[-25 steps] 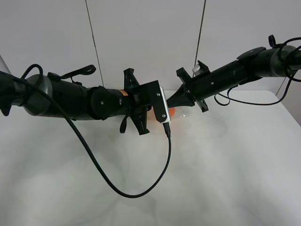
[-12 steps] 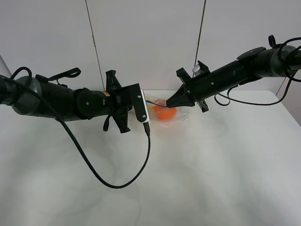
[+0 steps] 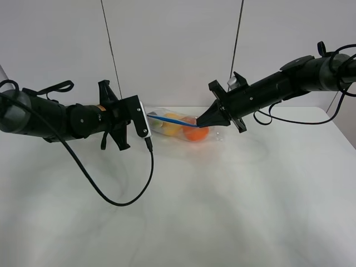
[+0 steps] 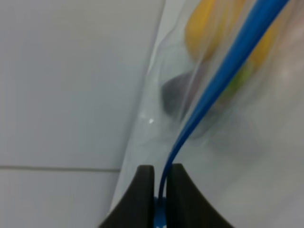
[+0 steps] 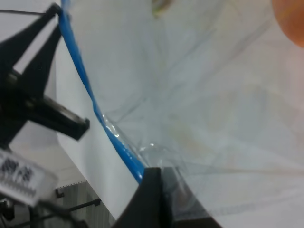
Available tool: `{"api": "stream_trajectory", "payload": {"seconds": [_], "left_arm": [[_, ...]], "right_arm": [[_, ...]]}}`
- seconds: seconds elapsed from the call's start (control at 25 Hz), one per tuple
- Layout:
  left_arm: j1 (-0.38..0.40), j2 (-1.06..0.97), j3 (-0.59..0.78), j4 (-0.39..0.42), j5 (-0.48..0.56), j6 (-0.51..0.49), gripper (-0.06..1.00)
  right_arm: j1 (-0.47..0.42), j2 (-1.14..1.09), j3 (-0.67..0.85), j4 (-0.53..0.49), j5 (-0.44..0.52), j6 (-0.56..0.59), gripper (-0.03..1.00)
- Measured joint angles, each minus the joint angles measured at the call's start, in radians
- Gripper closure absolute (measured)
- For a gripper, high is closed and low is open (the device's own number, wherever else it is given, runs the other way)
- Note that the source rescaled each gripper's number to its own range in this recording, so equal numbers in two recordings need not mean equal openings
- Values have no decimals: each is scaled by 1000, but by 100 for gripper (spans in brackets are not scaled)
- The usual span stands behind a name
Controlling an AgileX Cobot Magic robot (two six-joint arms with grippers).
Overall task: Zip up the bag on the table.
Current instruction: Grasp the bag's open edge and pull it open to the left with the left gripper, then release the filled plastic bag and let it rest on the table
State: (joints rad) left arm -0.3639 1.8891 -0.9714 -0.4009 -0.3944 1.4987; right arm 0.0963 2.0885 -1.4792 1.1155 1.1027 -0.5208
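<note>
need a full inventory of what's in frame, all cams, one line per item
bag: 1, clear plastic, far middle of the table, stretched between the two grippers
zipper strip: 1, blue, along the bag's upper edge, running from gripper to gripper
fruit: orange one, yellow, a dark piece; exact count unclear, all inside the bag
table: 1, white, under everything
wall: pale grey panels, behind the table
cable: 1, black, looping from the left wrist over the table
arms: 2, black, left and right
left gripper: black, shut on the zipper strip
right gripper: black, shut on the bag at the strip's other end
</note>
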Motion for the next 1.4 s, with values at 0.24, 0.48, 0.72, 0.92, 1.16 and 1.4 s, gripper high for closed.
{"api": "stream_trajectory", "payload": {"seconds": [0.24, 0.48, 0.72, 0.92, 1.16, 1.4], "left_arm": [[84, 0, 0, 11, -1, 0, 94], [133, 0, 1, 58, -5, 1, 94], [144, 0, 1, 87, -5, 1, 94], [148, 0, 1, 94, -4, -8, 94], [168, 0, 1, 168, -27, -207, 63], [230, 0, 1, 204, -30, -393, 2]], "right_arm": [[0, 0, 0, 0, 4, 0, 97], [0, 0, 0, -2, 8, 0, 97], [8, 0, 0, 1, 9, 0, 97], [8, 0, 0, 6, 8, 0, 97], [6, 0, 0, -26, 18, 0, 97], [6, 0, 0, -29, 24, 0, 97]]}}
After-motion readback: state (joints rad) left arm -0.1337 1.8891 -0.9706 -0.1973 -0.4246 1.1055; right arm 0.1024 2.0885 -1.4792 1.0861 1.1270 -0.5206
